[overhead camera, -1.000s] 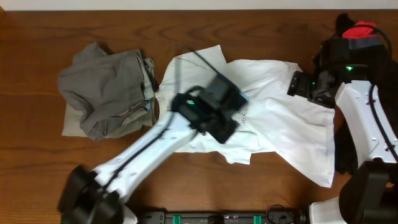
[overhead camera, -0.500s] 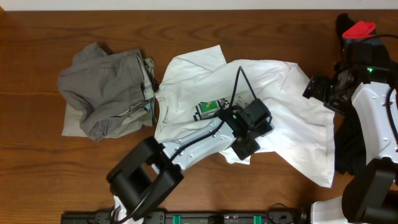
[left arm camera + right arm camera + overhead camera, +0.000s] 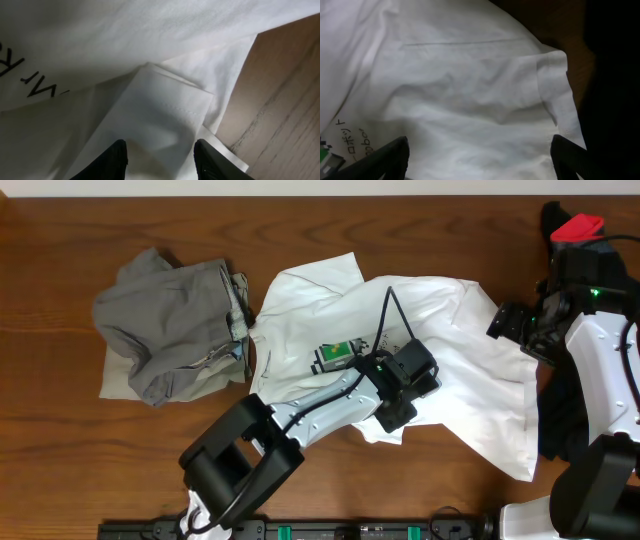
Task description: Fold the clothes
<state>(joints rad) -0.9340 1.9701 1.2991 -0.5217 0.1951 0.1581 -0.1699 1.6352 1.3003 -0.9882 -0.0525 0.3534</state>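
Observation:
The white T-shirt (image 3: 470,370) lies spread on the table, its green pixel print (image 3: 338,355) facing up. My left gripper (image 3: 392,412) is low on the shirt's front edge. In the left wrist view it (image 3: 162,160) is open, with a folded hem (image 3: 165,105) of the shirt between the fingers. My right gripper (image 3: 506,320) hovers at the shirt's bottom hem. In the right wrist view it (image 3: 480,160) is wide open above the white cloth (image 3: 470,85), next to the bottom hem (image 3: 555,80). A grey-khaki garment (image 3: 175,330) lies crumpled at the left.
A black-and-red item (image 3: 578,227) sits at the far right corner behind my right arm, and dark cloth (image 3: 553,415) lies under that arm. Bare wooden table (image 3: 60,430) surrounds the clothes and shows in the left wrist view (image 3: 285,100).
My left arm has moved from the middle of the shirt down to its front edge, uncovering the green print. My right gripper has shifted slightly right. Little has moved in the last half second.

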